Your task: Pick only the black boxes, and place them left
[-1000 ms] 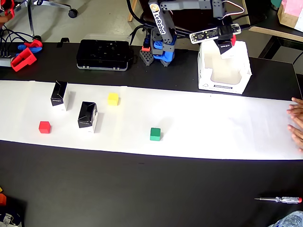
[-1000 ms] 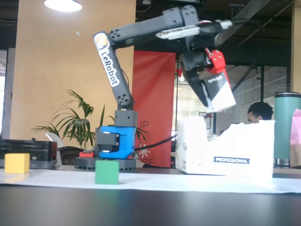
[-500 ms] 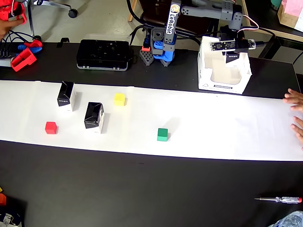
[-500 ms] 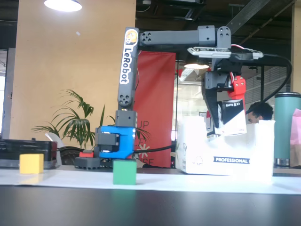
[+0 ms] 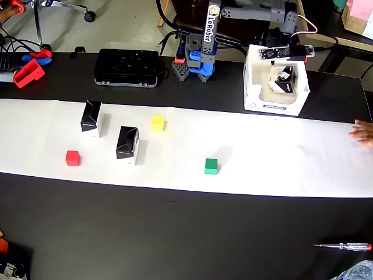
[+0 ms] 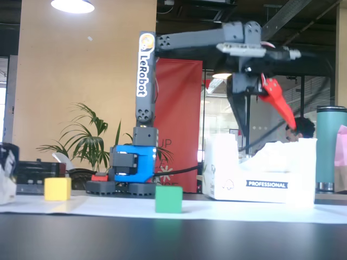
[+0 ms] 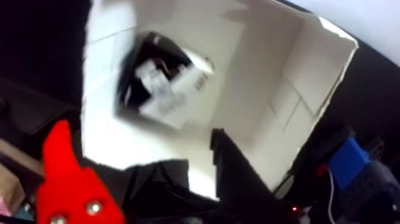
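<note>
**Arm over the white bin, one carton dropped inside**

Since the earlier frames a black box (image 5: 284, 81) has appeared tilted inside the white bin (image 5: 254, 88) at the table's far edge, while the paper strip (image 5: 280, 157) and its load slid rightward. Gripper (image 6: 271, 111) hangs empty above the bin, jaws apart. Two black boxes (image 5: 90, 118) (image 5: 127, 143) stand near the strip's left end. Risk: the bin's walls could catch the jaws on withdrawal. Open paper surrounds both cartons; red cube (image 5: 72, 157) and yellow cube (image 5: 157, 122) sit nearby.
</note>
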You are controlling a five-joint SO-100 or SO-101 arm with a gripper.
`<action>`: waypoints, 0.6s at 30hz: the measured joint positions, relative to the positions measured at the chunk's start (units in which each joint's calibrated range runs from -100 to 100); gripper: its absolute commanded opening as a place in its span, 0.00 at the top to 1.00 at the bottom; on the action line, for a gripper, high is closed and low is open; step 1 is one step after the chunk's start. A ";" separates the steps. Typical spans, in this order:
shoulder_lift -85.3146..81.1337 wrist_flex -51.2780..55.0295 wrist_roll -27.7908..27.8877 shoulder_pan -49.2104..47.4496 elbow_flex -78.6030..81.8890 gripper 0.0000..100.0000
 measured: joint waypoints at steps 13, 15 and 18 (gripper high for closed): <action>-19.69 3.29 17.14 28.06 0.00 0.55; -20.75 3.38 20.56 35.63 0.00 0.55; -21.25 3.38 25.05 46.70 0.00 0.55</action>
